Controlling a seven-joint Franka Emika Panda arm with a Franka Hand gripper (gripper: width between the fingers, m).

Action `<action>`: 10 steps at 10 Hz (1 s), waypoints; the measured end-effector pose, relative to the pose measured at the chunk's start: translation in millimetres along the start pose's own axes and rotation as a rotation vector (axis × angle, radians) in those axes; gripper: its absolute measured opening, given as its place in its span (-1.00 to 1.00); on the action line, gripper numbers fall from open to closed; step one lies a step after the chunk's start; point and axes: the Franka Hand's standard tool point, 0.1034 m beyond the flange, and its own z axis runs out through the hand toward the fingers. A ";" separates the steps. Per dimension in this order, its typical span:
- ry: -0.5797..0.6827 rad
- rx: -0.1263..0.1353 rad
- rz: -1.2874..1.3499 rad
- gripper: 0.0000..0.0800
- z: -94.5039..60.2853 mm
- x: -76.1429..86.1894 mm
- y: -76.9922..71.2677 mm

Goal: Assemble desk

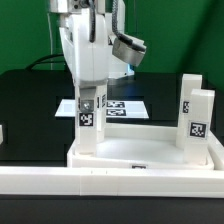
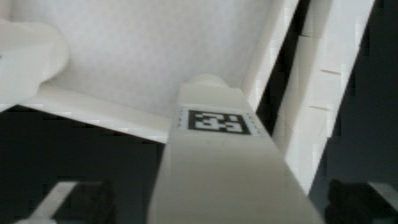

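Observation:
The white tabletop (image 1: pixel 140 160) lies rim-up near the front. One white leg (image 1: pixel 88 120) with a tag stands upright in its corner socket at the exterior view's left. My gripper (image 1: pixel 88 72) is over this leg from above. In the wrist view the leg (image 2: pixel 222 150) runs between my fingers (image 2: pixel 64 200), with a dark gap on each side, so the gripper (image 2: pixel 210 202) is open around it. The leg's foot meets the tabletop (image 2: pixel 143 50) at a corner. Two more tagged legs (image 1: pixel 190 100) (image 1: pixel 201 122) stand at the tabletop's corner on the exterior view's right.
The marker board (image 1: pixel 125 106) lies flat on the black table behind the tabletop. A long white border rail (image 1: pixel 110 185) runs along the front. A green backdrop stands behind the arm.

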 end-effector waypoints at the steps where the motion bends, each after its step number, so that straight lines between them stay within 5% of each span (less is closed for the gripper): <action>1: 0.002 0.000 -0.139 0.53 -0.3 0.1 -0.3; 10: 0.003 -0.022 -1.052 0.62 0.0 -6.9 -0.6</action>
